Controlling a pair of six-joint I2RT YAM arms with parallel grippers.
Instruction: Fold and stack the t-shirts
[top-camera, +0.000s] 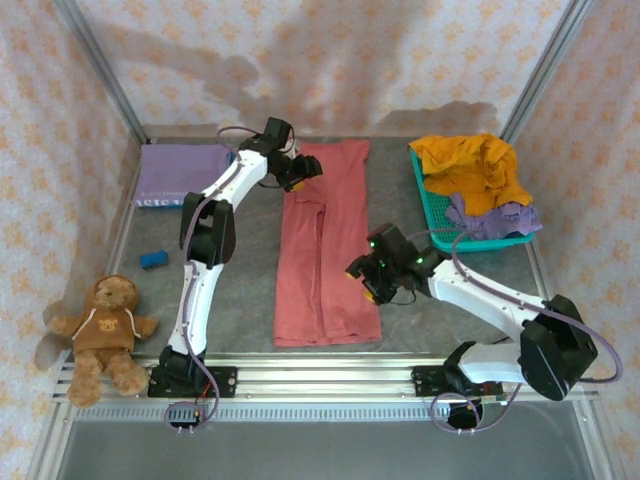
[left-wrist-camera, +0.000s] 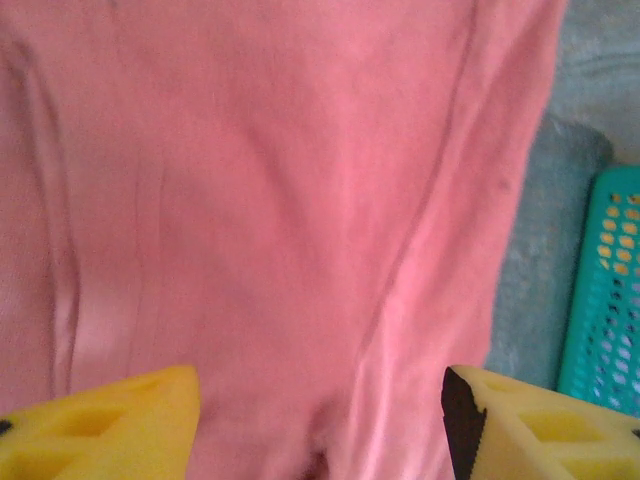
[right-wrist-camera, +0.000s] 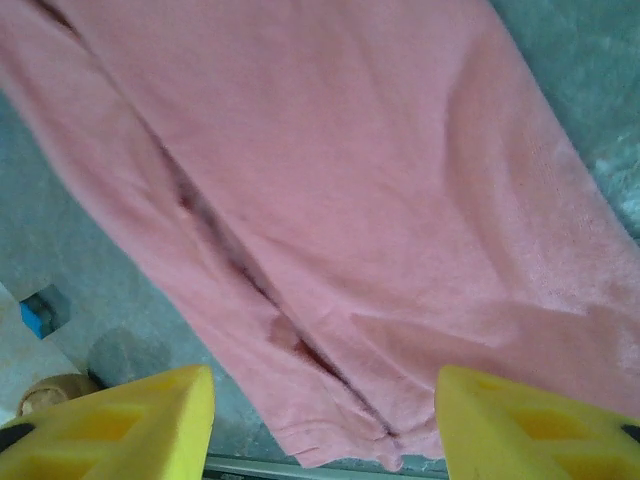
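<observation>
your dusty red t-shirt (top-camera: 325, 250) lies mid-table as a long strip, cross folds not yet done. folded lavender t-shirt (top-camera: 180, 172) far left. mustard t-shirt (top-camera: 470, 165), loose lavender t-shirt (top-camera: 495, 218) in teal basket (top-camera: 424, 192). left gripper (top-camera: 301, 173), right gripper (top-camera: 360, 282) open, empty, over red.

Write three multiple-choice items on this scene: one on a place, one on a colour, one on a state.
1. Where is the orange shirt?
A. on the bear
B. in the basket
C. beside the bear

2. What colour is the long flat shirt?
A. green
B. red
C. white

3. How does the left end effector stand?
A. open
B. shut on the long flat shirt
C. shut on the bear

Key:
1 B: it is heaped in the teal basket.
2 B: the cloth is dusty red.
3 A: its fingers stand apart above the cloth.
</observation>
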